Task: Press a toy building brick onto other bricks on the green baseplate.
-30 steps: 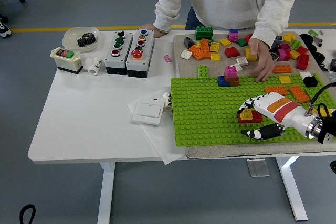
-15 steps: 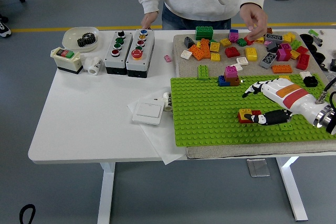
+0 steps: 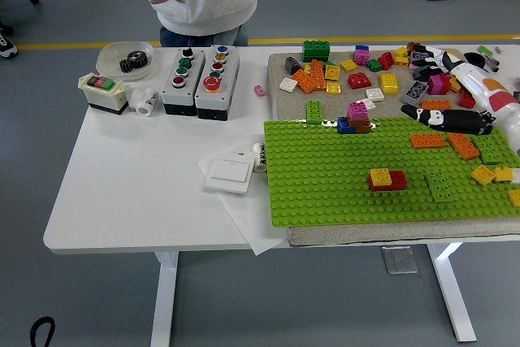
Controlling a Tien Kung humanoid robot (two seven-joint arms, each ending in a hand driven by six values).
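Withdrawn to the far right edge, right hand [image 3: 455,91] fingers spread, empty; baseplate [image 3: 341,193] middle around yellow-red brick [image 3: 387,179] lies open.

Right hand [image 3: 455,95] open over loose bricks [image 3: 357,71]; yellow-red stack [image 3: 387,179] on baseplate [image 3: 325,176]

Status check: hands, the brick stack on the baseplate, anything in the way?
Right hand open, empty, over the loose brick pile. Left hand not in view. Yellow brick sits on red brick on green baseplate. Nothing blocking the stack.
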